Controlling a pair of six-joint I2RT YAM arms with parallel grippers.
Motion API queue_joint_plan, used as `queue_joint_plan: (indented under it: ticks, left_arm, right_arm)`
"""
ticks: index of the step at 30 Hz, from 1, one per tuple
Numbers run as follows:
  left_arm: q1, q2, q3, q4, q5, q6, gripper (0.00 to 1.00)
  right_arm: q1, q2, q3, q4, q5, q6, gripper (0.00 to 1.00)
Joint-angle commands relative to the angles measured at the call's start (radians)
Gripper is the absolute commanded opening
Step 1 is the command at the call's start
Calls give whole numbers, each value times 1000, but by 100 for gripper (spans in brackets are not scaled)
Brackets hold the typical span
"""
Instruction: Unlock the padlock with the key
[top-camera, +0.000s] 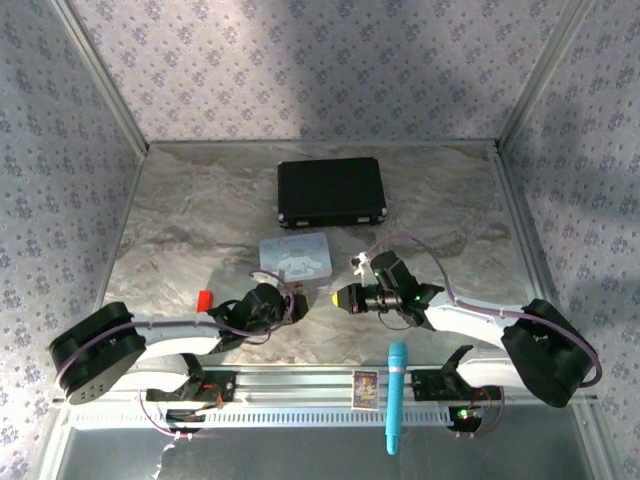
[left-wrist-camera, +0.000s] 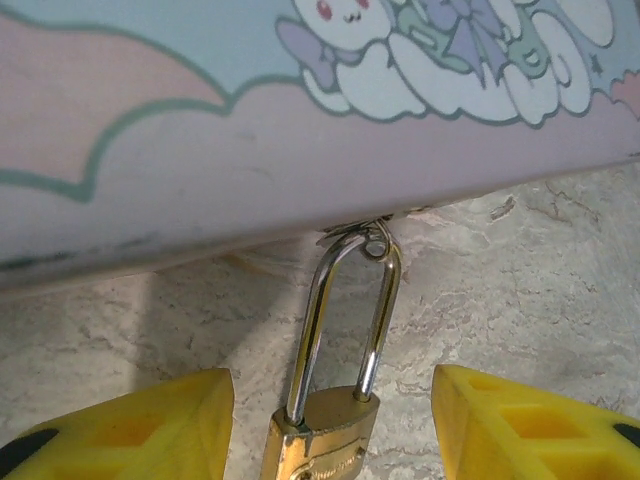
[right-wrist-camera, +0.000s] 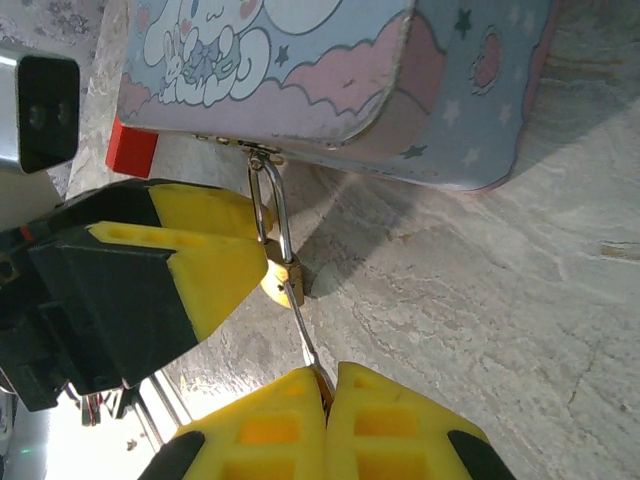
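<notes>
The padlock (left-wrist-camera: 322, 432) hangs by its thin silver shackle from the small clasp on the front edge of the pastel tin (left-wrist-camera: 200, 150), near the middle of the marble table (left-wrist-camera: 520, 290); its brass body lies on the tabletop just in front of the tin. The left gripper (left-wrist-camera: 330, 440) is half open, with a yellow finger on each side of the brass body. The left wrist view shows a gap on both sides, so it has hold of nothing. The right gripper (right-wrist-camera: 328, 388) comes in from the opposite side, its fingers pressed together on the key (right-wrist-camera: 303, 335). The key's thin silver shaft runs from the fingertips to the bottom end of the padlock. Whether the tip is inside the keyhole cannot be told.
</notes>
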Motion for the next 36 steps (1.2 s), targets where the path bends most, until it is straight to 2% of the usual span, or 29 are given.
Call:
queue_joint_plan:
  ticks: [1,5,12,18,21,26,32,36]
  left_arm:
    - [-13,38,30,37,-21,22,54]
    - [-19,105,56,56,-1,35,52]
    - [-71,191,64,86,-81,-19,31]
    - [-82,196,73,77,-120,-59,20]
    - [-82,203,73,89,-125,-80,17]
    - [-82,195,67,118,-145,-187,14]
    - [-82,157,53,120,-229,-372,4]
    - [-86,154,50,133,-272,-444,4]
  right_arm:
    - [-6,-6,-9,10,-2,14,0]
    - [-11,1,-6,-4,7,11,0]
    - [-2,23,-37,54,27,46,0]
    - [22,31,-56,79,49,65,0]
    - [15,64,-85,182,4,121,0]
    - [28,145,-61,255,-87,214,0]
    - [53,241,-47,399,-144,354,0]
    - [50,317,-46,468,-178,445,0]
